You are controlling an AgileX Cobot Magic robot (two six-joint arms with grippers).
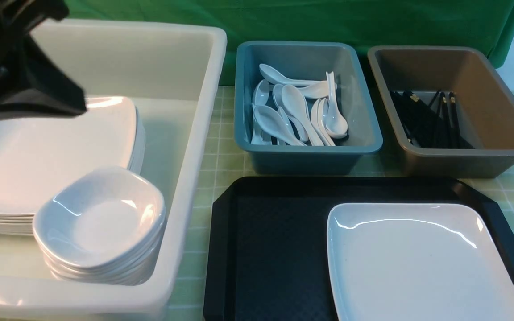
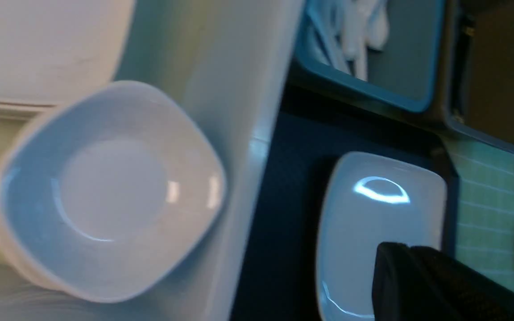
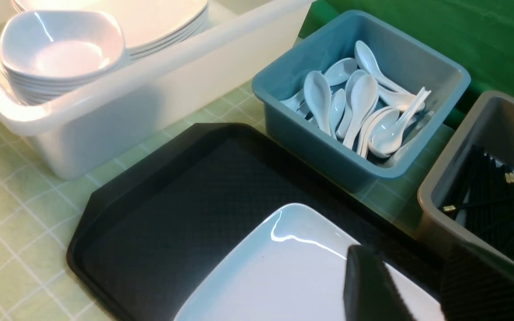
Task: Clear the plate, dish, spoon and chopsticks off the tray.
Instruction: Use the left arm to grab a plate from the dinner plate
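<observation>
The plate [image 1: 422,263] is all that's left on the tray [image 1: 275,249], toward its right, and I have the right gripper [image 3: 406,256] waiting still, jaws partly apart (left gripper [image 1: 72,102] closed, empty, above the bin [image 1: 194,133]).

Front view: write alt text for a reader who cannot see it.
A white plate lies alone on the black tray, near right. Behind stand a teal tub of spoons and a brown tub of chopsticks; a white bin, left, holds stacked plates and bowls.

Stacked white bowls [image 2: 109,191] in a pale tub [image 2: 234,89]; beyond its wall, plate [image 2: 364,232] on black tray [image 2: 283,200].
</observation>
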